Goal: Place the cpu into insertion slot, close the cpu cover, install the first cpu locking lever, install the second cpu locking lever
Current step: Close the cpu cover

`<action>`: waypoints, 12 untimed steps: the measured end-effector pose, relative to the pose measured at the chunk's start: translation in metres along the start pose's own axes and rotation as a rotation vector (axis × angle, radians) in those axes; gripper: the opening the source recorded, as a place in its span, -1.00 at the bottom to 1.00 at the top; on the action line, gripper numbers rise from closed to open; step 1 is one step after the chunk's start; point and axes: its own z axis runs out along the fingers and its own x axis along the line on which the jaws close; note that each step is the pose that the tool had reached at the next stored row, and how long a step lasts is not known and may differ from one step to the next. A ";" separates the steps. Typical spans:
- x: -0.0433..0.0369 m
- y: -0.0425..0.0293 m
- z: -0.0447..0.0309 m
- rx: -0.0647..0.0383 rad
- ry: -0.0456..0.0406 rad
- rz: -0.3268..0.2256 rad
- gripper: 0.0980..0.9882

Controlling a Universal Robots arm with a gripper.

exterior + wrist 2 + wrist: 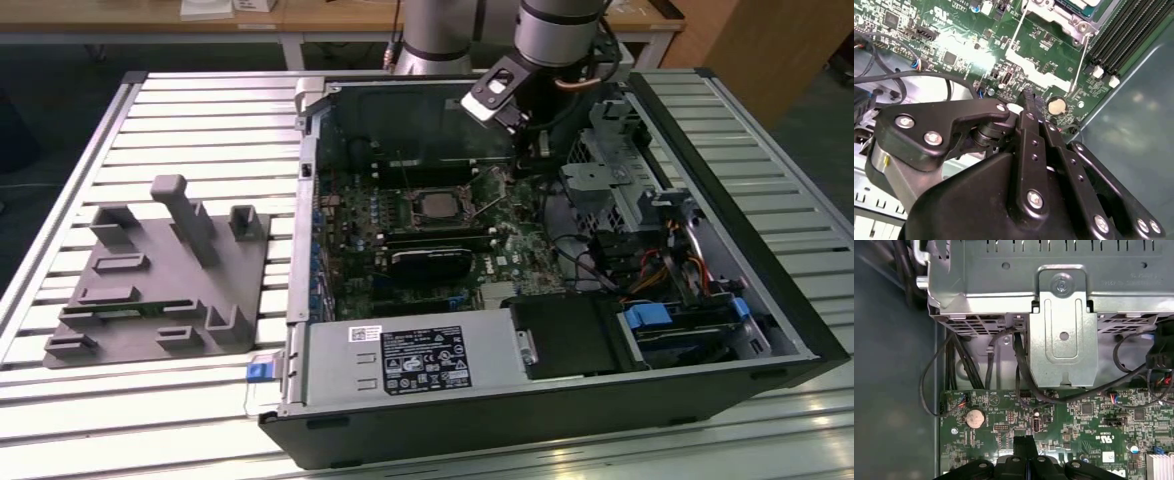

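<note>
In the exterior view the cpu [438, 203] lies flat in the insertion slot [461, 186] on the green board, with the silvery cpu cover [414, 192] framing it. A thin locking lever [495, 203] stands slanted beside the socket on the exterior view's right. In the second wrist view two lever rods [1080, 60] run out from the cover [1054, 17] and look unlatched. My gripper [537, 160] hangs inside the case, on the exterior view's right of the socket. Its black fingers [1030, 107] are shut together with nothing between them, tips [1024, 444] just above the board near a coin battery [974, 417].
The open computer case [747, 300] lies on a slatted metal table [200, 110]. A metal drive cage [1061, 325] and black cables [1019, 370] lie close to the gripper. Black memory slots [1126, 30] run beside the socket. A grey parts fixture [160, 270] sits on the exterior view's left.
</note>
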 end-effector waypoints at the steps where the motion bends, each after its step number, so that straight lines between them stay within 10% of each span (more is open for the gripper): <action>1: 0.0000 0.0000 0.0017 0.001 0.0000 0.000 -0.98; 12: -0.0002 -0.0004 0.0133 0.007 -0.0005 0.000 -0.98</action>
